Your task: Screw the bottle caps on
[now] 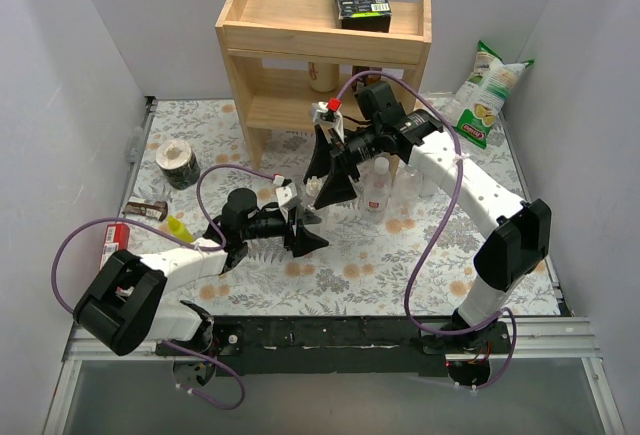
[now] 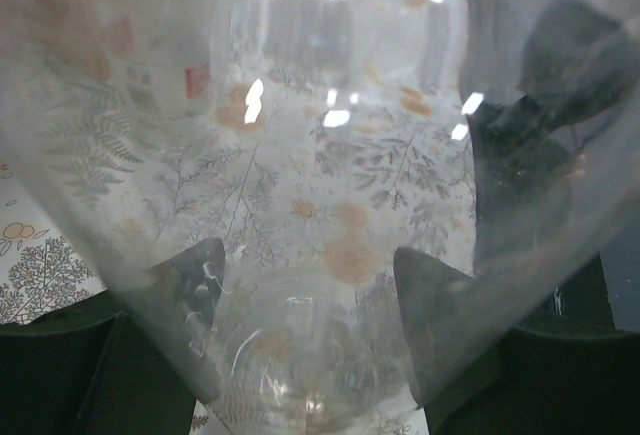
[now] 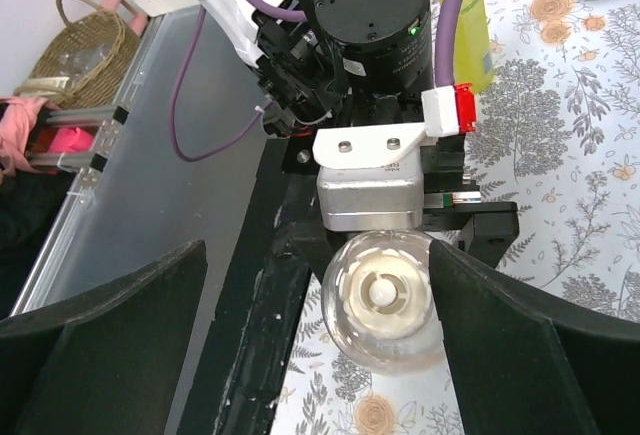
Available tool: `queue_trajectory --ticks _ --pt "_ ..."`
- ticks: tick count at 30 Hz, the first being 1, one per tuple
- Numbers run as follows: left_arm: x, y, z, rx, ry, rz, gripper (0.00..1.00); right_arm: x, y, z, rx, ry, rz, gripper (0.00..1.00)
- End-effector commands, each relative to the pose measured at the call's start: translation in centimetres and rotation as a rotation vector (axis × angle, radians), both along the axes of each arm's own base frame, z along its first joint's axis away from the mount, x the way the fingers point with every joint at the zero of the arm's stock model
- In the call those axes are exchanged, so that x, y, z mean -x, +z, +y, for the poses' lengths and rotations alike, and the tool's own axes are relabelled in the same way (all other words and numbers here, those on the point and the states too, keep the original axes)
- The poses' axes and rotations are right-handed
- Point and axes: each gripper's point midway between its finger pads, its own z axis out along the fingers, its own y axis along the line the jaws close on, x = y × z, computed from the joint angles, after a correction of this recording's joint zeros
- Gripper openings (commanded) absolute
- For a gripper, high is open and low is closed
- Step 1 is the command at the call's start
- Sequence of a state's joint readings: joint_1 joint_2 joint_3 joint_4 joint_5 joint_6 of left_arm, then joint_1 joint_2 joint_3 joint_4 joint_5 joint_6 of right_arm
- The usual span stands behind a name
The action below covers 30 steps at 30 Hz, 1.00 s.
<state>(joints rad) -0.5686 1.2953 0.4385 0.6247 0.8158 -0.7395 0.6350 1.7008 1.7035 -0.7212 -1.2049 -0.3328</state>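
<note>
— Two claws on screen; what is each one doing?

— My left claw (image 1: pixel 305 223) is clamped on a clear bottle (image 2: pixel 320 155), held over the tabletop (image 1: pixel 400 265) in front of the wooden shelf (image 1: pixel 300 65). From the left wrist the bottle fills nearly the whole view, with both fingers (image 2: pixel 190 285) pressed against its sides.

— And the right one?

— My right claw (image 3: pixel 318 285) is spread wide and holds nothing. It points down at the left claw from the shelf side, with a finger on either side of that same bottle's end. From the right wrist I look at the bottle end-on: rings of clear plastic with a pale round spot (image 3: pixel 382 295) in the middle. I cannot tell whether that spot is a cap or the bare neck.

— Is the right claw touching the bottle?

— One finger sits just beside it, though I cannot judge contact. The other finger is well apart.

— Where are the remaining bottles?

— Other clear bottles (image 1: pixel 378 183) stand upright on the tabletop just beside my right arm. A yellow bottle (image 1: pixel 178 227) sits near my left arm, a round tub lies beyond it, and a snack bag (image 1: pixel 485 95) leans at the right wall.
</note>
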Motion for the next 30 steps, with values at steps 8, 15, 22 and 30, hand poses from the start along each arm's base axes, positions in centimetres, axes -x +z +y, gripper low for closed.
queue_trajectory --ticks 8,15,22,30 --pt "-1.4 1.5 -0.2 0.031 0.041 -0.026 0.0 1.8 0.6 -1.5 -0.005 -0.008 -0.014 0.98" --pt "-2.3 1.3 0.5 0.033 0.095 0.003 0.0 2.7 -0.3 -3.6 0.053 -0.058 -0.055 0.98" --pt "-2.3 1.1 0.6 0.031 0.085 -0.001 0.0 2.8 -1.8 -5.4 0.13 -0.122 -0.087 0.98" --pt "-1.1 1.0 0.0 0.013 0.004 -0.011 0.0 -2.5 0.2 -2.9 0.082 -0.215 -0.135 0.98"
